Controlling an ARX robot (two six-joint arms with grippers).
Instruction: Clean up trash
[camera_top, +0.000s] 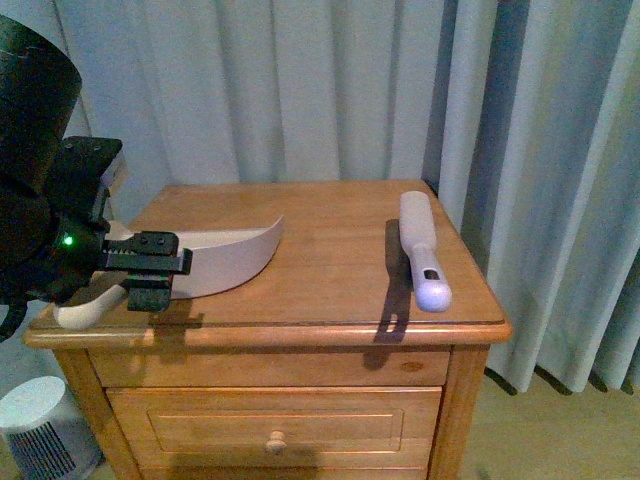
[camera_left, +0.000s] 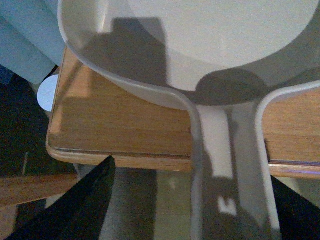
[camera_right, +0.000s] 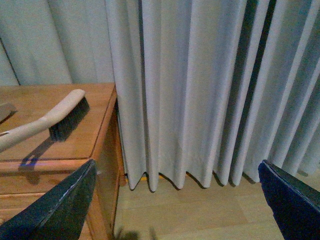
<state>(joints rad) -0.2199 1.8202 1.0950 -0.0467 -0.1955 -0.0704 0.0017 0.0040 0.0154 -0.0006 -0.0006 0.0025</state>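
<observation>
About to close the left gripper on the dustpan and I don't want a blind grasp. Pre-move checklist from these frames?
1. Handle of the dustpan between the left gripper jaws: ok, it runs through the gap.
2. Left gripper closed on handle: not ok, jaws open, clear of it on the left side only.
3. Dustpan resting on the table: ok, handle overhangs the front edge.
4. Brush available: ok, lying free on the table's right side.
5. Right gripper free: ok, open, empty, off the table beside the curtain.
6. Trash located: cannot tell, none seen in any view.
</observation>
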